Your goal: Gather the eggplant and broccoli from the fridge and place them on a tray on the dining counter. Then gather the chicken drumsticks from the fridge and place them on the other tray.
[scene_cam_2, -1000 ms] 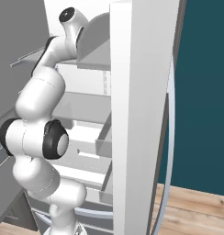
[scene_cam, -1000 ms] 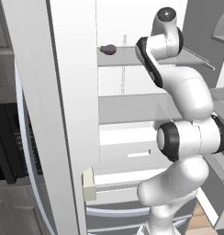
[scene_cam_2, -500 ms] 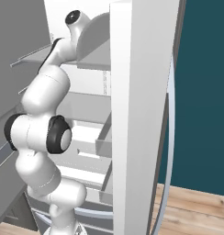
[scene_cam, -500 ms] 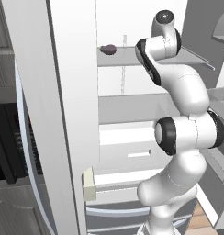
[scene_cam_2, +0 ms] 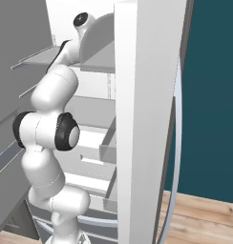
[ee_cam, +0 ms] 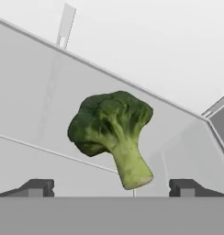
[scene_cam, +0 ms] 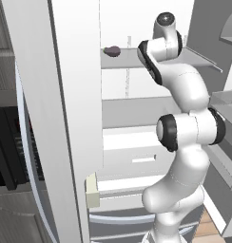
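Fridge shelf (ee_cam: pixel 178 133) holds broccoli (ee_cam: pixel 113 133) at 12 o'clock of the wide-open gripper (ee_cam: pixel 111 187), lined up to grab.

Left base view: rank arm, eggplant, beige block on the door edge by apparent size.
1. Arm, largest by far.
2. Beige block.
3. Eggplant, smallest, though it sits farther back, so true size is unsure.

Fridge open, white door panel (scene_cam: pixel 72 118) at left, second door (scene_cam_2: pixel 147 119) at right. Grey upper shelf (scene_cam: pixel 130 59) inside, white drawers (scene_cam: pixel 132 156) below it. Small cream block (scene_cam: pixel 92 191) on door edge. Dark oven-like unit (scene_cam: pixel 6 147) far left. Teal wall (scene_cam_2: pixel 214 95), wood floor (scene_cam_2: pixel 204 214).
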You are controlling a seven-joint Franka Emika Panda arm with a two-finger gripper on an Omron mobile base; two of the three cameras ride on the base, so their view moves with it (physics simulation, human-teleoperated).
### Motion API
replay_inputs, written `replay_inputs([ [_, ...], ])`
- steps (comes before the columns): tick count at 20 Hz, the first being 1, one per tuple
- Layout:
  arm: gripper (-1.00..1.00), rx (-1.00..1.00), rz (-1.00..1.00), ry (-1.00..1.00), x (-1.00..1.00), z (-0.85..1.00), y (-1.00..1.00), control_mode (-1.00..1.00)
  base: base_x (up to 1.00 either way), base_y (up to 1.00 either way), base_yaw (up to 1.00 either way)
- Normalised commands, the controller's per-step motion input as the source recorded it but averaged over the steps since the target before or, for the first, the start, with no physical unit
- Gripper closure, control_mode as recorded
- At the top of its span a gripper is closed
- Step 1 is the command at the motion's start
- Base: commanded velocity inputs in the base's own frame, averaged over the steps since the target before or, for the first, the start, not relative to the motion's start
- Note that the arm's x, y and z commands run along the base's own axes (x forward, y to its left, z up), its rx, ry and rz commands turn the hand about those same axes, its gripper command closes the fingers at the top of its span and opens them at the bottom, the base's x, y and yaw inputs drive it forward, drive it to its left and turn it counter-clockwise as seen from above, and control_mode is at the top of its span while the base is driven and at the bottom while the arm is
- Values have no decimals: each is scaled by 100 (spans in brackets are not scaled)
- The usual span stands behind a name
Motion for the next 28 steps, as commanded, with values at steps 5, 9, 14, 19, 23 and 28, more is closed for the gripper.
replay_inputs([
  [5,-100,-1,0,1,30,-7,-1,-100,0,0,0],
  [9,-100,0,0,1,29,-6,-3,-100,0,0,0],
  [14,-100,0,0,1,30,-4,-7,-100,0,0,0],
  [19,-100,0,0,1,25,-4,-13,-100,0,0,0],
  [23,-100,-3,0,2,12,-18,-4,-100,0,0,0],
  [28,100,-5,0,7,4,-33,0,-100,0,0,0],
])
